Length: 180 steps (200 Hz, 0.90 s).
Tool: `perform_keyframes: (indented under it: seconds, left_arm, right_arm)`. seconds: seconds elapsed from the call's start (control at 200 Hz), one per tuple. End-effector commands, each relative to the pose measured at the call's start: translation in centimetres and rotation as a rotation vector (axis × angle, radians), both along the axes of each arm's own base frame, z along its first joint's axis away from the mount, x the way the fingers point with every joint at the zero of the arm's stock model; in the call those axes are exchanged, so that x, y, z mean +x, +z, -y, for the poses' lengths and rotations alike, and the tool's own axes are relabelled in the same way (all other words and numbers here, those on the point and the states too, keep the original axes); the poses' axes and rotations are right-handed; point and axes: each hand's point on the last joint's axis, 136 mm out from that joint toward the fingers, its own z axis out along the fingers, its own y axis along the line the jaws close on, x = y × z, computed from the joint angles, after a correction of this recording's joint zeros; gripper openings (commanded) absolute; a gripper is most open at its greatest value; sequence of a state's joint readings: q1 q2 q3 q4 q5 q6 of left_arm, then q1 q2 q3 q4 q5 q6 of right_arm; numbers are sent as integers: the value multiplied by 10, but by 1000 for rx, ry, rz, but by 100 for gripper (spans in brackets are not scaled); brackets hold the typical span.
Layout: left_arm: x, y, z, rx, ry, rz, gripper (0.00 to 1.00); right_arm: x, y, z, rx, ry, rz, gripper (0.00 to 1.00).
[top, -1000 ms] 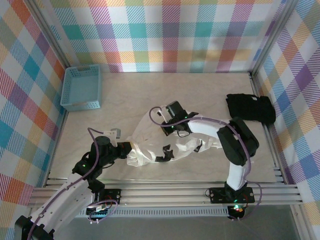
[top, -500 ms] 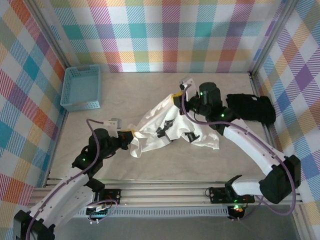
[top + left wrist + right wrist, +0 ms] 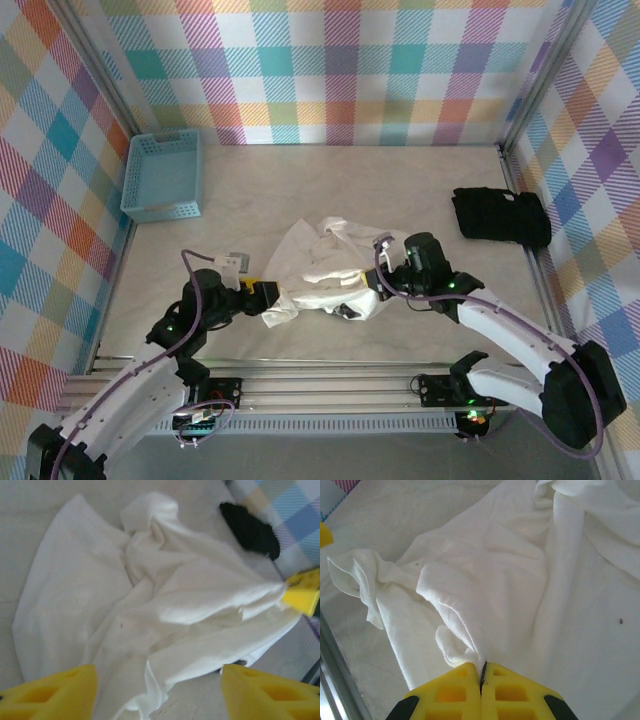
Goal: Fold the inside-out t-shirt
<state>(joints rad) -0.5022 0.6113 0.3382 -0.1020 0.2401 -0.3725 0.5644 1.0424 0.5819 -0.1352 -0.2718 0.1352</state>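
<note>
White inside-out t-shirt (image 3: 318, 265) lies crumpled mid-surface (image 3: 400, 190), between the two arms. Right gripper (image 3: 481, 672) is pinched tight on a fold at its right side. Left gripper (image 3: 266, 296) has its jaws wide apart, the shirt's left end loose between them.

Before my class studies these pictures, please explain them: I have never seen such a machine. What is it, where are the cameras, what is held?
Two robot arms work at a table. One picture looks down from above; the others come from a camera on each wrist. A crumpled white t-shirt lies mid-table, a blue basket far left, a black garment far right. The right gripper pinches the shirt; the left gripper stands open at its edge.
</note>
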Motion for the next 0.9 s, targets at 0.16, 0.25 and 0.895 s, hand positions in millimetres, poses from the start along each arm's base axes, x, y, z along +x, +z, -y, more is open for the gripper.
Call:
perform_keyframes:
  seconds: [0.16,0.25,0.895]
  left_arm:
    - [20,13,53,312,-194,95,83]
    - [28,0,76,424,-275,92,86]
    - [56,-5,141,308,-477,-84,12]
  right_arm:
    - [7,32,-10,73,14,84,0]
    - [9,34,-11,69,18,84,0]
    - [28,24,11,-72,-100,113,1]
